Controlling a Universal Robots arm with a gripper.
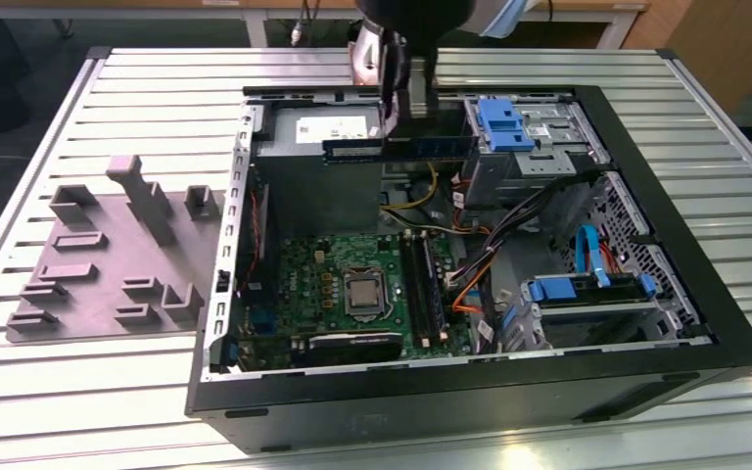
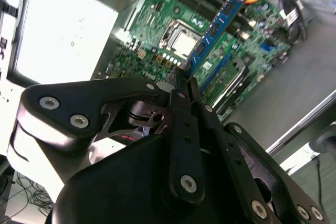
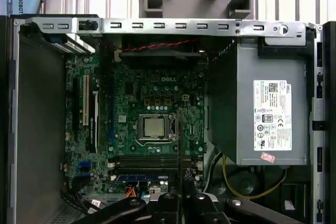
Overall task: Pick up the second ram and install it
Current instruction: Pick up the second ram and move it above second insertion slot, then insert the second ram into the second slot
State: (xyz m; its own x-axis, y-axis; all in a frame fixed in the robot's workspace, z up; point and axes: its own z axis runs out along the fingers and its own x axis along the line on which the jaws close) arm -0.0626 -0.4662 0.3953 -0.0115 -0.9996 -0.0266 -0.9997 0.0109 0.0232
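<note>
— Where's the second ram (image 1: 439, 147)?
— Held level, high above the motherboard (image 1: 337, 264), not touching it.
— And the gripper (image 1: 399, 127)?
— Its fingers (image 2: 184, 124) are pinched tight on the stick's middle. In the second wrist view the stick juts out over the motherboard.

I see the second ram (image 2: 214, 31) as bright blue with small black chips, against the green motherboard (image 1: 330, 279). The gripper (image 2: 181, 80) is black with silver screws. The tray (image 1: 89, 255) is plain mauve-grey, the table (image 1: 63, 392) ribbed silver, the drive latches (image 1: 500, 122) light blue, the computer case (image 1: 481, 392) black
</note>
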